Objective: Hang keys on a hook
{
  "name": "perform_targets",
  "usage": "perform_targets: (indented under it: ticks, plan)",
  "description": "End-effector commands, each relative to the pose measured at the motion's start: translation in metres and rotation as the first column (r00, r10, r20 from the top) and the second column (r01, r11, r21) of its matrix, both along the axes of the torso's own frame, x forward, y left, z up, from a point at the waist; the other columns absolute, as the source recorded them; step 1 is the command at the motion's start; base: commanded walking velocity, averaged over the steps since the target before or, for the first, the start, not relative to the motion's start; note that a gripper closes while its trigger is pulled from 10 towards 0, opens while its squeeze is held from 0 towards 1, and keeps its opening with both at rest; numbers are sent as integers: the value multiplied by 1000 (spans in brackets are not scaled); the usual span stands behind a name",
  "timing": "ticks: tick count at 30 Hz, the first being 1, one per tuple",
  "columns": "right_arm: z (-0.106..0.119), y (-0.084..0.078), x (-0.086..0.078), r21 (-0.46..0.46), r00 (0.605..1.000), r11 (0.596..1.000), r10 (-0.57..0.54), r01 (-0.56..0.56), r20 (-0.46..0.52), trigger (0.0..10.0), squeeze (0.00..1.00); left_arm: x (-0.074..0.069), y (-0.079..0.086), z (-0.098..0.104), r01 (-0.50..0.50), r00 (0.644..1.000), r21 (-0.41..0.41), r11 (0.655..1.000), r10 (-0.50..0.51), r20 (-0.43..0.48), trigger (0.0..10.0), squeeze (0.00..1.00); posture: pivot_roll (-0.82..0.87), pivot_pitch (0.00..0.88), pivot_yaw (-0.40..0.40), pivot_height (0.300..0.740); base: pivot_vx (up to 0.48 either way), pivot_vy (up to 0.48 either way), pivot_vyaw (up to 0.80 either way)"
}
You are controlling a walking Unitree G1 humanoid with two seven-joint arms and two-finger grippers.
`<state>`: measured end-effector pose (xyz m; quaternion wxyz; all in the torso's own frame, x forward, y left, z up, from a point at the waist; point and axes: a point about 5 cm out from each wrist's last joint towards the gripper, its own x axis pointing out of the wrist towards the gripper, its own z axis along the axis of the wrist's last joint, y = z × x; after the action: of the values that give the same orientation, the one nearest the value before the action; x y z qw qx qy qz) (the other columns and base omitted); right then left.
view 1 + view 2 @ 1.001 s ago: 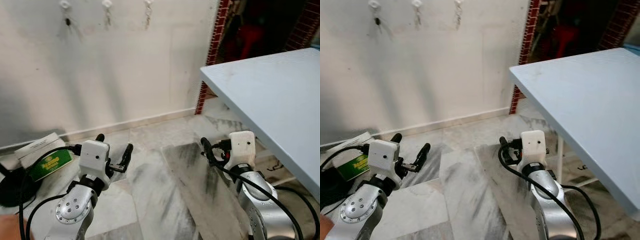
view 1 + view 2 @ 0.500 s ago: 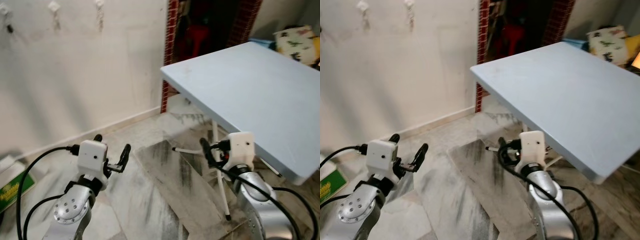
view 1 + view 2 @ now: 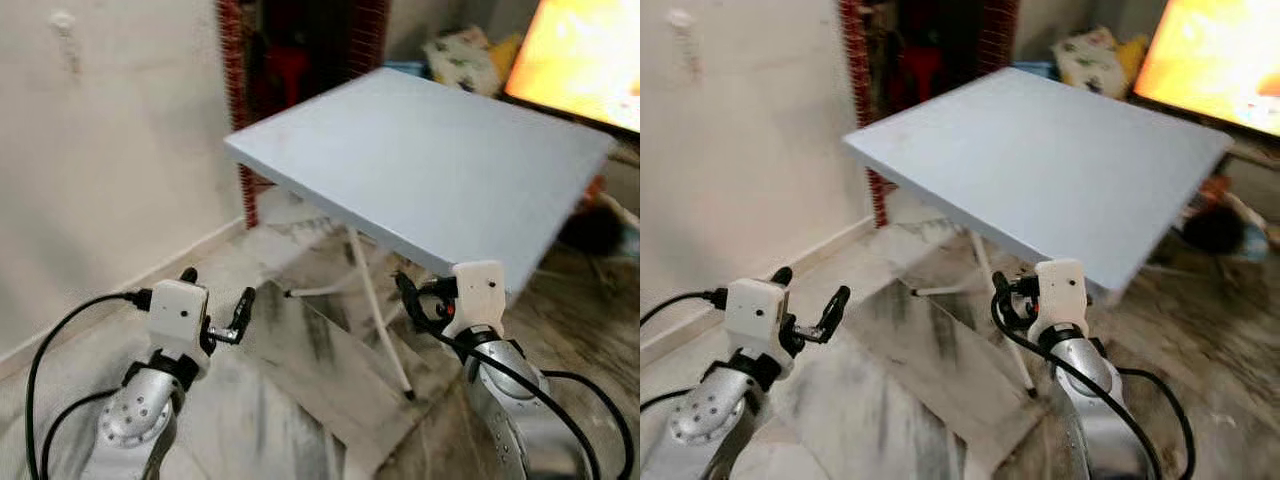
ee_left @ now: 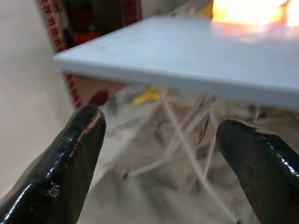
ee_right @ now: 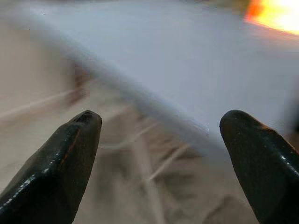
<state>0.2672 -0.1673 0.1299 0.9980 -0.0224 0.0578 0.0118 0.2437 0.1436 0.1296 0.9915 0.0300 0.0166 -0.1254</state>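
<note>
A white wall hook (image 3: 62,20) shows blurred high on the cream wall at the far left. I see no keys. My left gripper (image 3: 216,298) is held high over the marble floor, open, with nothing between its fingers (image 4: 70,163). My right gripper (image 3: 416,302) is raised in front of the near edge of the light blue table (image 3: 420,150), also open and empty, its fingertips (image 5: 70,158) spread wide. In both wrist views the table top lies ahead between the fingers.
The folding table stands on thin white legs (image 3: 378,310) to the right of centre. A red brick doorway (image 3: 236,70) opens behind it. A bright screen (image 3: 585,55) glows at the far right, with a cushion (image 3: 458,58) beside it. Grey-streaked floor lies below.
The whole view has swung to the right: the row of wall hooks slid off to the left, and the table and bright screen came in. Both grippers keep their open pose.
</note>
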Motion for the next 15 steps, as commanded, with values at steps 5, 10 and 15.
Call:
perform_targets:
  ticks: [5, 10, 15]
  plan:
    - [27, 2, 9, 44, 988, 997, -64, 59, 139, 10000, 0, 20, 9, 9, -60, 996, -2, 998, 60, 70, 10000, 0, -15, 0, 45, 740, 0, 0, -800]
    - [28, 0, 10, 32, 988, 998, -64, 60, 141, 10000, 0, 22, 5, 6, -53, 997, -18, 998, 54, 63, 10000, 0, -19, 0, 43, 740, 0, 0, -800]
    - [28, 0, 11, 27, 987, 997, -71, 67, 145, 10000, 0, 24, 5, 4, -56, 996, -22, 998, 57, 66, 10000, 0, -20, 0, 41, 740, 0, 0, -800]
